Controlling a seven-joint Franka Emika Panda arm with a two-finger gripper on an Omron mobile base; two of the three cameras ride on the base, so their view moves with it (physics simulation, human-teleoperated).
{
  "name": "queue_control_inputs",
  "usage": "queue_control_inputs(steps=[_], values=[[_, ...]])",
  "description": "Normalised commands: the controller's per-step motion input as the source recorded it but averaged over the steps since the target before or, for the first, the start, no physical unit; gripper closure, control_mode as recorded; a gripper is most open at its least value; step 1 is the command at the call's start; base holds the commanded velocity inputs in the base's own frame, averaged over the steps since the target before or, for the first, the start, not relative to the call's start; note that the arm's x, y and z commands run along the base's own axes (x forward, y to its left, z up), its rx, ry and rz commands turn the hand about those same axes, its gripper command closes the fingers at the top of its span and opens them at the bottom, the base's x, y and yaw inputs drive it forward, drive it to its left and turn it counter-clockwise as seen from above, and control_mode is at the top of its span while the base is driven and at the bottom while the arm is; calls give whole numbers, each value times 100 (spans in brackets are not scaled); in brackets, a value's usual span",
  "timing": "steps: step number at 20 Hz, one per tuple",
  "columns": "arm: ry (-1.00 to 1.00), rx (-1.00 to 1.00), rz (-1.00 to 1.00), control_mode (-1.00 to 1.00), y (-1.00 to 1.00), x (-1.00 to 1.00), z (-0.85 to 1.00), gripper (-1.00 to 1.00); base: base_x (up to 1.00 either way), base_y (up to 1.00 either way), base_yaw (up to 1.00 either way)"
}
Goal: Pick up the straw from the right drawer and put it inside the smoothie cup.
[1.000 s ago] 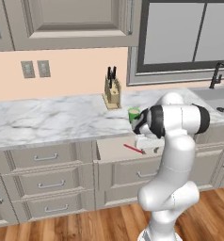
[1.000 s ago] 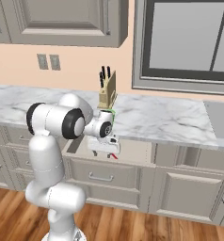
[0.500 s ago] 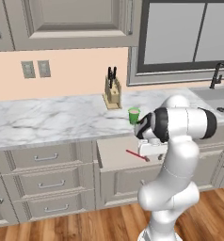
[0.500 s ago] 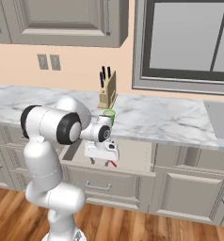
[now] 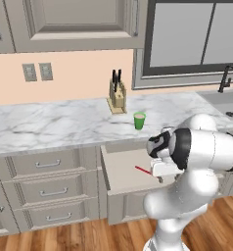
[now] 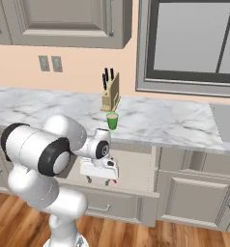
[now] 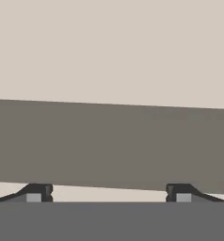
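Red straw (image 5: 143,170) in right drawer (image 5: 119,172) | claw (image 7: 109,193) open | no writing

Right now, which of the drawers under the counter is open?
The wide right drawer, pulled out below the green smoothie cup, with the red straw lying inside. The narrower stacked drawers to its left are all shut.
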Motion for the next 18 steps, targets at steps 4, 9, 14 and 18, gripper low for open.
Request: queue_control_inputs(steps=[4, 9, 14, 18], values=[[0, 0, 0, -100, -2, -100, 36, -100, 0, 0, 0], [-6, 0, 0, -100, 0, -62, 91, -100, 0, 0, 0], [-1, 1, 0, -100, 0, -2, 97, -100, 0, 0, 0], [-3, 0, 0, -100, 0, 28, 46, -100, 0, 0, 0]])
